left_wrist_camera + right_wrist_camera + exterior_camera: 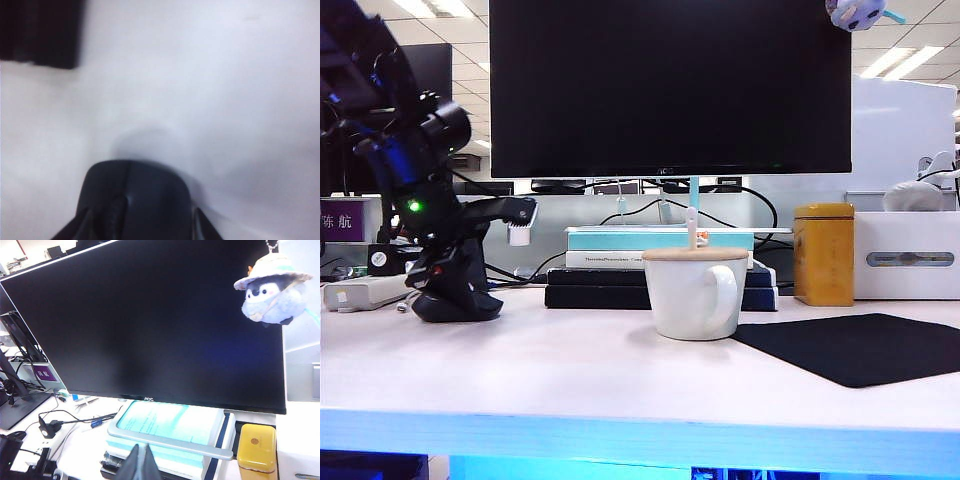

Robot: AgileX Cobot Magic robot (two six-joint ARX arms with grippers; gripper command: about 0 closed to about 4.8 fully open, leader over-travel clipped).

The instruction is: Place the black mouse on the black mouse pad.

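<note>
Exterior view: left gripper [458,300] down on the table [570,370] at 9 o'clock. The black mouse itself can't be made out there, lost in the dark gripper body. Black mouse pad [860,345] lies at 4 o'clock, well apart, with the white mug [692,290] between; books [660,270] and monitor [670,85] behind.

Left wrist view: black mouse [134,197] sits between the fingers [70,230], long axis running away from the camera; looks clamped on it, mouse on or just above the white tabletop.

Right wrist view: right gripper [142,465] held high facing the monitor, tips together, closed on nothing. Plush penguin [272,290] hangs at 2 o'clock, yellow tin [256,452] at 5 o'clock.

Judgement: left arm is nearer; carry must clear the mug.
</note>
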